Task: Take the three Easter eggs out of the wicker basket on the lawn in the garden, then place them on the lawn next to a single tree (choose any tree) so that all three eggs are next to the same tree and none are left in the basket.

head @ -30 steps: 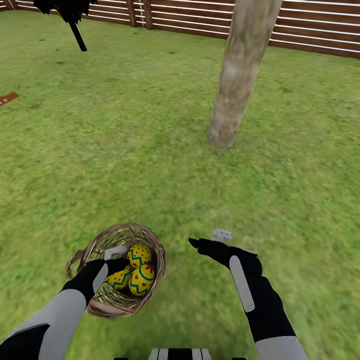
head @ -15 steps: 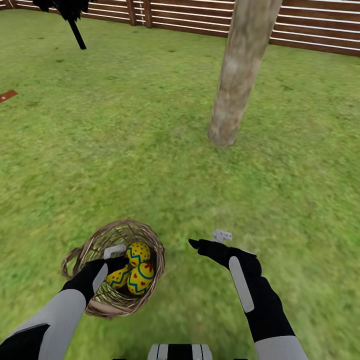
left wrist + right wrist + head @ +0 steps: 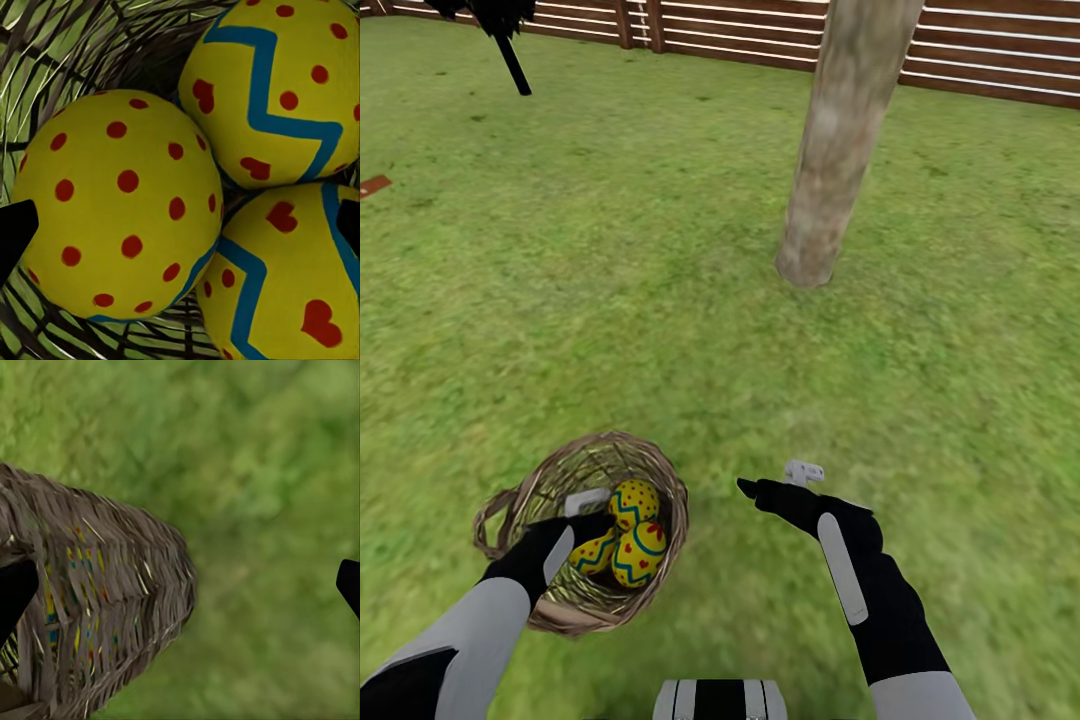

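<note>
Your left gripper (image 3: 588, 515) is down inside the wicker basket (image 3: 650, 470), a round bucket of loose tan-brown woven twigs that stands on the lawn (image 3: 610, 300), low at your left in the head view. All three Easter eggs (image 3: 622, 537) lie packed together in it, touching one another. They are smooth, matte and bright yellow, with blue zigzag bands, red dots and small red hearts.

In the left wrist view, your dark fingers (image 3: 15, 229) stand apart at either edge, with the dotted egg (image 3: 120, 210) and the heart-marked egg (image 3: 300, 277) between them, clamped on nothing.

Your right gripper (image 3: 780, 478) hovers over bare grass just right of the basket. Its fingers (image 3: 349, 581) are also spread wide and hold nothing. Its wrist view looks at the basket's coarse woven wall (image 3: 112, 607), with egg colours glinting through the gaps.

Ahead and to the right, well apart from the basket, rises the tree (image 3: 840, 140), its trunk straight, bare, pale grey-brown and rough. The grass is mottled green and flat. A brown slatted wooden fence (image 3: 980, 50) closes off the far side.
</note>
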